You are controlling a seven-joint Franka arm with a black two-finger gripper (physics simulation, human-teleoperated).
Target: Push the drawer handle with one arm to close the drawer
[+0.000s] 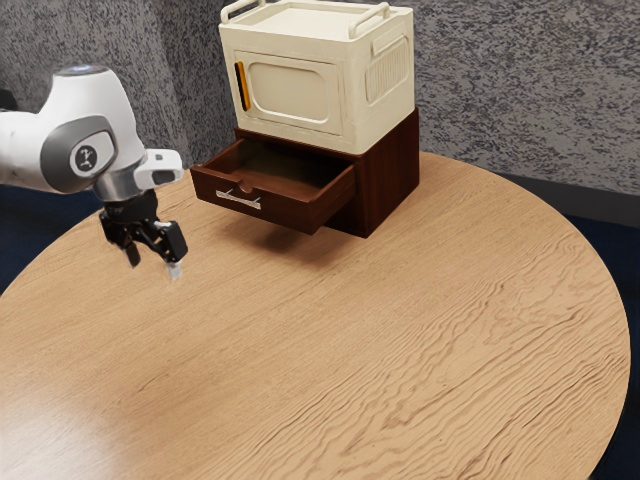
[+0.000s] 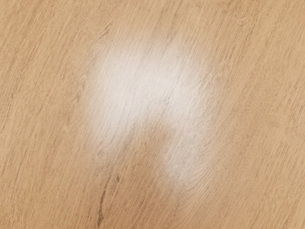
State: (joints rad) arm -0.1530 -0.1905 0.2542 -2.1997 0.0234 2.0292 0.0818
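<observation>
Status: drawer [image 1: 285, 211] is pulled well out of the dark wood cabinet [image 1: 389, 182], so the closing is all to do. Handle [image 1: 238, 199] is the silver bar on the drawer's front face, no contact on it. End effector [image 1: 153, 262] is up over the worktop [image 1: 330, 350], out in front of the drawer and off toward the exterior view's left. Fingers apart, nothing between them. Wrist view has wood grain below me. Cream box [image 1: 295, 92] sits on top of the cabinet.

I'd call this the approach stage, zero push progress. Left: line up with the handle, make contact, push straight in till the front seats. Off-centre contact could slip or rack the drawer.
</observation>
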